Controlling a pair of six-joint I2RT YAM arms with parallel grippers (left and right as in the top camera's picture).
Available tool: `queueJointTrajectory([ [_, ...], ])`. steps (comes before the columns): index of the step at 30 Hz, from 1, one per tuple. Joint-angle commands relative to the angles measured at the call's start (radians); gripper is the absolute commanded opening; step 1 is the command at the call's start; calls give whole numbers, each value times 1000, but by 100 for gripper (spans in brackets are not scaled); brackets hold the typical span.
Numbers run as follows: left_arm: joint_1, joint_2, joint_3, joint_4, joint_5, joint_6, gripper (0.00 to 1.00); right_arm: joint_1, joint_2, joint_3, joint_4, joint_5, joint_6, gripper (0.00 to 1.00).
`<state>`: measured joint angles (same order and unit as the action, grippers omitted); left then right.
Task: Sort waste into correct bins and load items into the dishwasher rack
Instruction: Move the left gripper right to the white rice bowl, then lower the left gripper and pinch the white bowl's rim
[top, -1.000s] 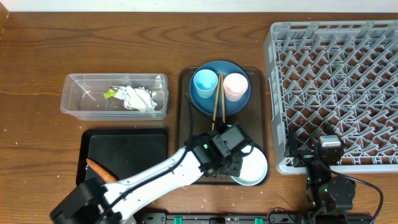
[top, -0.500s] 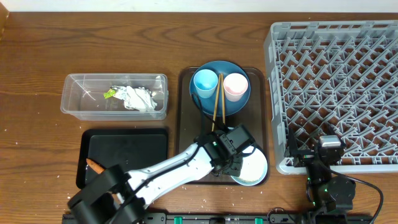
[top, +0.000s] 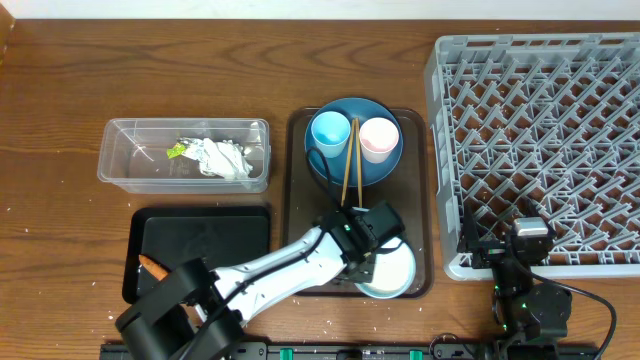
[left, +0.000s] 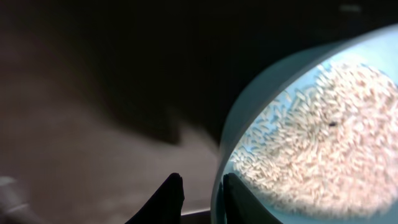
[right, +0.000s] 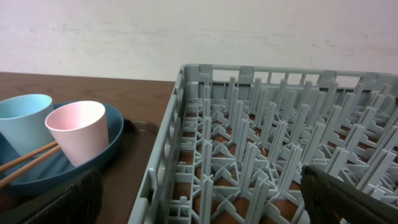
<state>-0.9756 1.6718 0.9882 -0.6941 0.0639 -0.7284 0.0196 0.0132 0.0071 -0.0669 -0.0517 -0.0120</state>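
Cups (top: 352, 138) and chopsticks (top: 348, 165) on plate (top: 385, 165), bowl (top: 392, 272) in front, rack (top: 545, 140) at right.

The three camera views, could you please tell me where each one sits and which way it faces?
Overhead: above the table, looking straight down at the dishwasher rack, brown tray and both arms.
Left wrist: on the left arm, close on the bowl of rice; left end effector fingertips straddle its rim.
Right wrist: low by the rack's edge, facing the wall; dark finger edges show.
Shared: the pink cup appears overhead and at the right wrist.
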Motion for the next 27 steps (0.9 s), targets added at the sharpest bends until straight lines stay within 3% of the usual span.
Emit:
queueJointTrajectory([
  [1, 17, -29, 8, -58, -153, 17, 24, -3, 1, -2, -4, -1, -4, 99],
  [14, 17, -29, 8, -267, -497, 16, 25, -3, 1, -2, -4, -1, -4, 99],
  [21, 18, -55, 11, -286, -511, 15, 27, -3, 1, -2, -4, 0, -4, 99],
  [27, 26, -181, 24, -304, -517, 11, 32, -3, 1, -2, -4, -1, -4, 99],
])
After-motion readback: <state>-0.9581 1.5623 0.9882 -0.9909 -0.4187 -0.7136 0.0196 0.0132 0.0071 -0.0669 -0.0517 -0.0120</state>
